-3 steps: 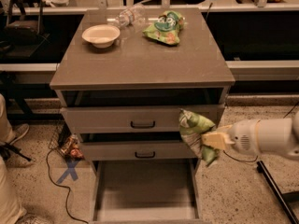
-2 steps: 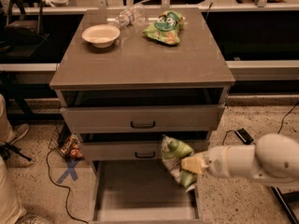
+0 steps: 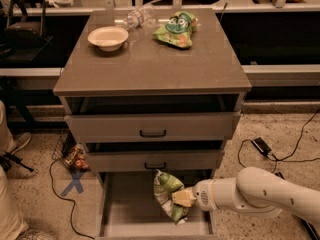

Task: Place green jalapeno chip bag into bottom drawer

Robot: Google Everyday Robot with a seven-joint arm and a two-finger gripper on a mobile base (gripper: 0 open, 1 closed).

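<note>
The green jalapeno chip bag, crumpled light-green foil with whitish patches, hangs upright over the middle of the bottom drawer, which is pulled out at the foot of the grey cabinet. My gripper reaches in from the right on a white arm and is shut on the bag's right edge. The bag's lower end is close above the drawer's plain grey floor; I cannot tell whether it touches.
The two upper drawers stand slightly ajar above. On the cabinet top sit a cream bowl, a clear plastic bottle and another green bag with a round logo. Cables and a blue X mark lie on the floor.
My gripper has carried the bag leftward and downward from beside the cabinet's right edge at upper-drawer height, to over the open bottom drawer.
</note>
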